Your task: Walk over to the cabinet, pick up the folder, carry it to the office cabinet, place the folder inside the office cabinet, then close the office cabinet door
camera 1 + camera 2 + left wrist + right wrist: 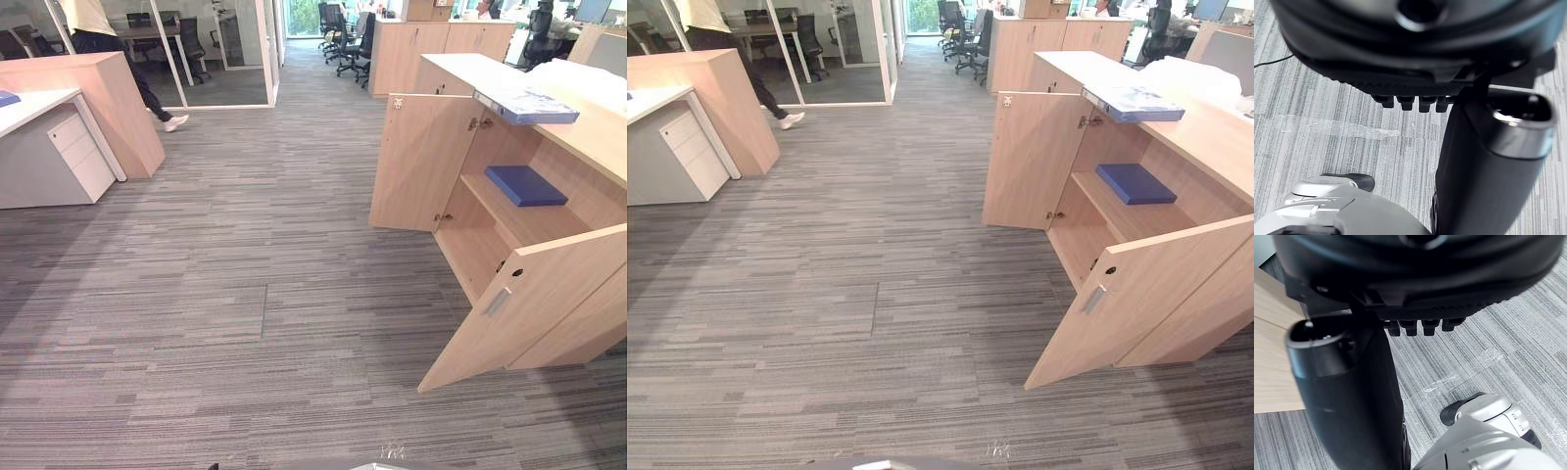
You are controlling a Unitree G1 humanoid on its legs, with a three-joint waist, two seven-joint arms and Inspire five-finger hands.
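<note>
1 flat blue rect. folder (pixel 526 184) on pale wood-lam. cabinet shelf (pixel 517 223)

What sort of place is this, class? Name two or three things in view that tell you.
Most likely an open-plan office: a wooden office cabinet stands with its doors open and a blue folder on its shelf, swivel chairs stand at the back, and a glass-walled room lies to their left.
</note>
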